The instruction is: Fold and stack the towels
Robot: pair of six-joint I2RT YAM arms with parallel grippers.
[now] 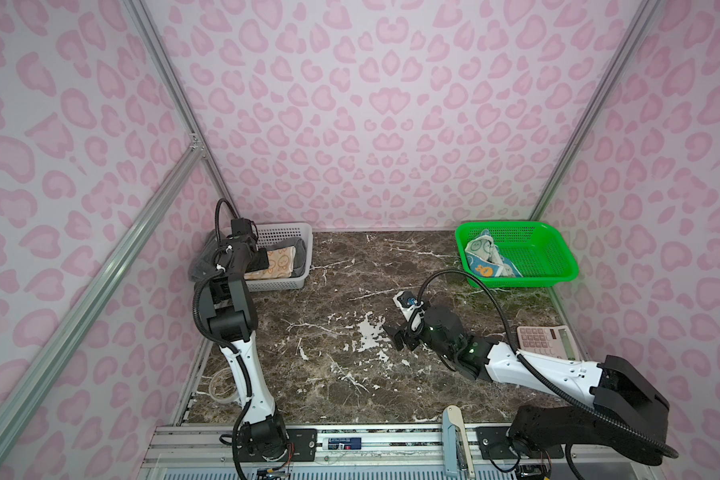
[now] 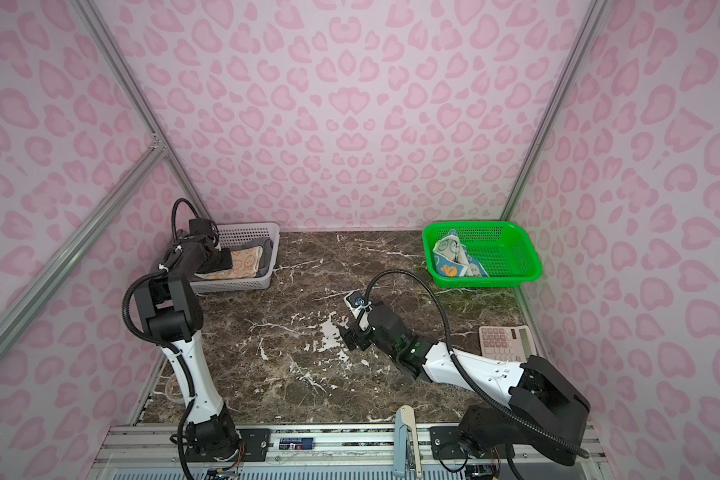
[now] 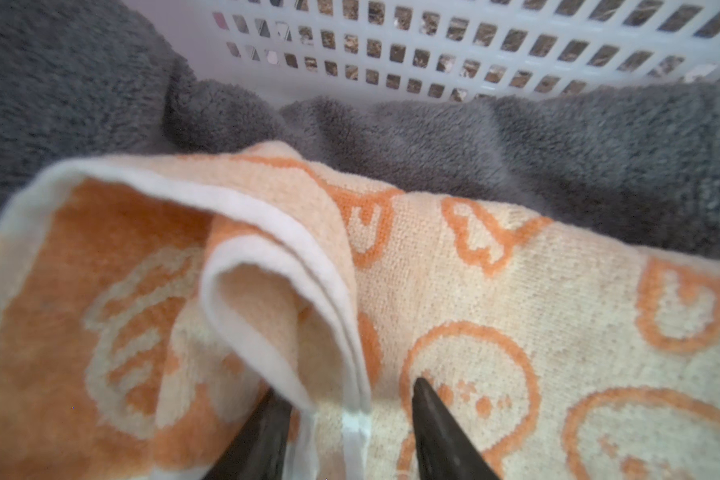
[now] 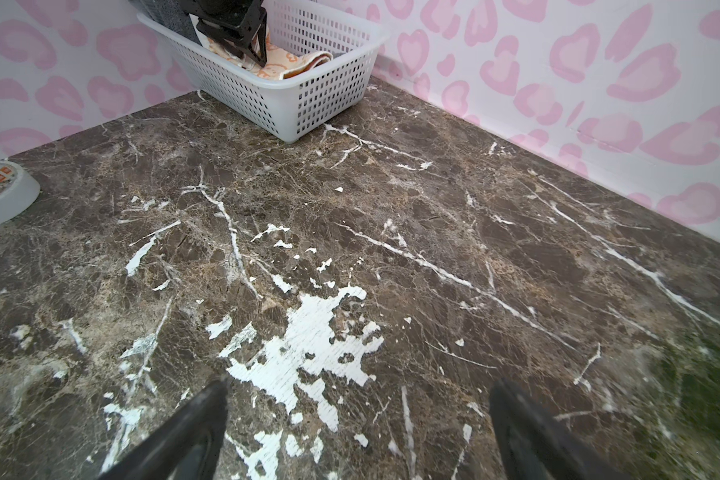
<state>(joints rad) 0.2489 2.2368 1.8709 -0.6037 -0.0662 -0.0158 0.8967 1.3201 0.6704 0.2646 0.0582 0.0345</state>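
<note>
Arms first: the right one is stretching low from the front right corner of the tabletop (image 1: 329,374). The right gripper (image 4: 360,388) is hovering over the middle, jaws spread wide and holding nothing.

The left arm is standing taller along the left edge and bending down into the white basket (image 3: 433,41) in the far left corner. In the left wrist view the left gripper (image 3: 348,388) is sitting roughly half closed. Its fingers are straddling a raised, hemmed fold of the orange towel (image 3: 516,291). Honestly can't tell whether it's actually pinching the fold or just sitting around it.

That towel is lying folded on top of the grey towel (image 3: 516,137), which is bunching against the basket wall. The blue towel (image 1: 489,259) is lying crumpled in the green basket (image 1: 545,253) in the far right corner, well apart from both grippers.

Counting: three towels, one of each colour, two baskets, two arms. There's also one calculator (image 1: 543,338) by the right edge and one tape roll (image 4: 1,195) by the left edge.
</note>
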